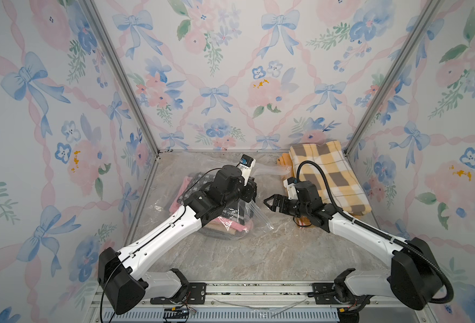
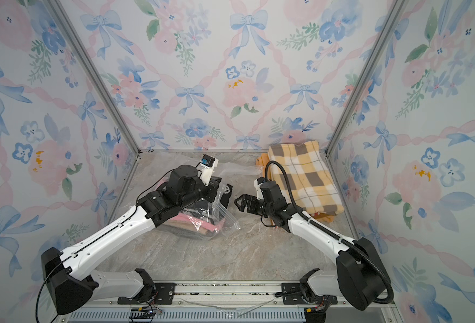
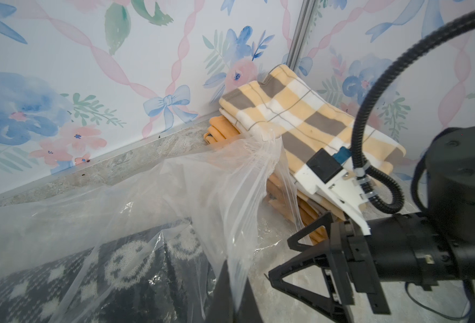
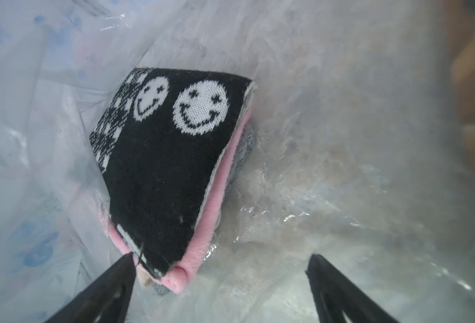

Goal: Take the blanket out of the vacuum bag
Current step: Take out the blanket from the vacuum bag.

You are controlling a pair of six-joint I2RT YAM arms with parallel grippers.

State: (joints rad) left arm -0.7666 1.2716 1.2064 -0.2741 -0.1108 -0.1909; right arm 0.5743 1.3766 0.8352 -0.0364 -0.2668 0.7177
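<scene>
Blanket (image 4: pixel 169 167): a folded stack inside the bag (image 3: pixel 175 181), on the left-centre of the table (image 1: pixel 258 260). The nearest corner points at the right gripper (image 4: pixel 219 258).

Key relation: the bag mouth faces the right arm, and the blanket lies to that gripper's left, just ahead of its tips. One tip sits almost at the pink corner fold and the other is well clear, over bare film. I cannot tell whether the tips are past the bag lip. In both top views the stack's long side runs left to right, slanting off to the rear left, so a pull toward the right arm would likely bring it out corner first. The right arm is plainly the nearer one for the grab.

Right gripper: jaws spread wide, nothing between them.

Left gripper (image 3: pixel 228 279): jaws pressed together above the stack. Its wrist view shows the upper bag film caught there, lifted like a tent, so my guess is it holds the mouth open.

Materials:
- Blanket: the top layer is black knit with white smiley faces and stars. Pink fleece lies under it, and a grey fuzzy layer is at the bottom. It looks soft, thick and compressible, with rounded folded edges.
- Bag: clear, thin, crinkly and glossy, and it probably slips easily.
- Table: marbled stone look, smooth.

A plaid stack (image 1: pixel 328 173) of yellow, grey and white fleece sits in the rear right corner, outside the bag.
</scene>
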